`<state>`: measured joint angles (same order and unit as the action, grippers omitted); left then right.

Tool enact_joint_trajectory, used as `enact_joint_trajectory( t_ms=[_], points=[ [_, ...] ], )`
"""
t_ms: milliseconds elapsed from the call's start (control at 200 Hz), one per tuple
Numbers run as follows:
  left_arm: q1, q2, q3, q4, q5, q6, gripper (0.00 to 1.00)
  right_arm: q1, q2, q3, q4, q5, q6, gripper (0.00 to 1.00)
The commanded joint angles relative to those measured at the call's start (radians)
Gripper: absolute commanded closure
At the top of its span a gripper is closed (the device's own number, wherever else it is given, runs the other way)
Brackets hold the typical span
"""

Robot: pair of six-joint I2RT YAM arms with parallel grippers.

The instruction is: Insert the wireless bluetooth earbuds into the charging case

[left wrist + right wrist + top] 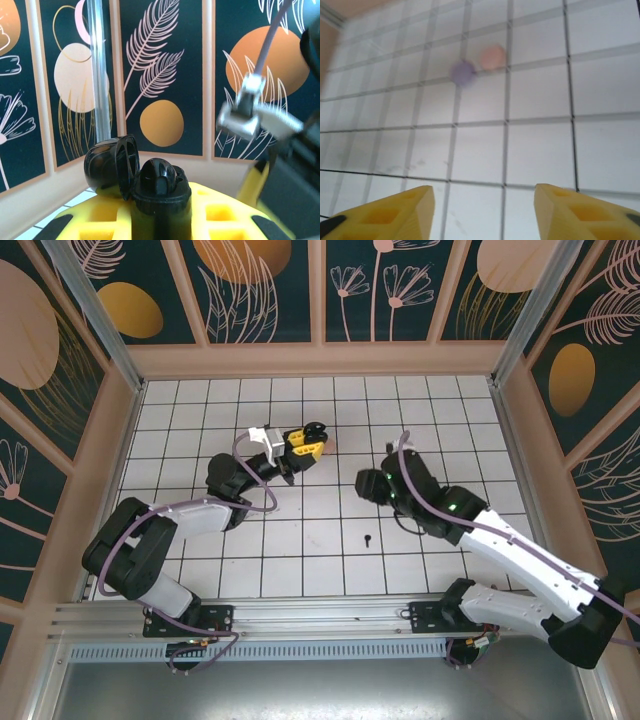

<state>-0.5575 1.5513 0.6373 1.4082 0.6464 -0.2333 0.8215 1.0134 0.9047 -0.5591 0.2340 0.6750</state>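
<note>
While the left gripper [306,443] keeps the black charging case [160,192] pinched between its yellow fingers [196,200], with the lid [112,167] swung open, the one bud I can pick out, a black earbud [368,539], lies alone on the tiled floor [300,560]. It is near the middle, between the two arms and well apart from the case. The right gripper [482,195] hangs above the tiles with its jaws wide and nothing between them. Ahead of it sit a lilac round thing [463,73] and a pink round thing [493,57], just beside each other and too blurred to tell whether they are cases or buds. The step in hand, as I judge it, is the pick — the right arm fetching the black earbud for the open case. To do it well, the arm should come straight down over the bud with the jaws narrowed first. It should close across the bud's fatter head rather than its thin stem, and gently — a hard squeeze on so small and slick a thing could flick it away. The left arm would do best to hold the case steady, mouth turned toward its partner.
</note>
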Motion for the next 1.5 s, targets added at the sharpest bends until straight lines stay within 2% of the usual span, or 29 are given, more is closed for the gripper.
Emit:
enact_joint_trajectory(
  t_ms=[0, 195, 536, 1496],
  points=[
    [-0.008, -0.041, -0.027, 0.067, -0.023, 0.022, 1.00, -0.002, 0.004, -0.095, -0.072, 0.020, 0.133, 0.40],
    [-0.008, -0.078, -0.072, 0.063, -0.031, 0.044, 1.00, 0.017, 0.102, -0.201, -0.081, -0.003, 0.210, 0.37],
    [-0.009, -0.097, -0.090, 0.048, -0.027, 0.062, 1.00, 0.036, 0.295, -0.183, -0.024, -0.046, 0.182, 0.39],
    [-0.008, -0.099, -0.079, 0.040, -0.022, 0.060, 1.00, 0.071, 0.496, -0.146, 0.066, -0.088, 0.133, 0.57]
  ],
)
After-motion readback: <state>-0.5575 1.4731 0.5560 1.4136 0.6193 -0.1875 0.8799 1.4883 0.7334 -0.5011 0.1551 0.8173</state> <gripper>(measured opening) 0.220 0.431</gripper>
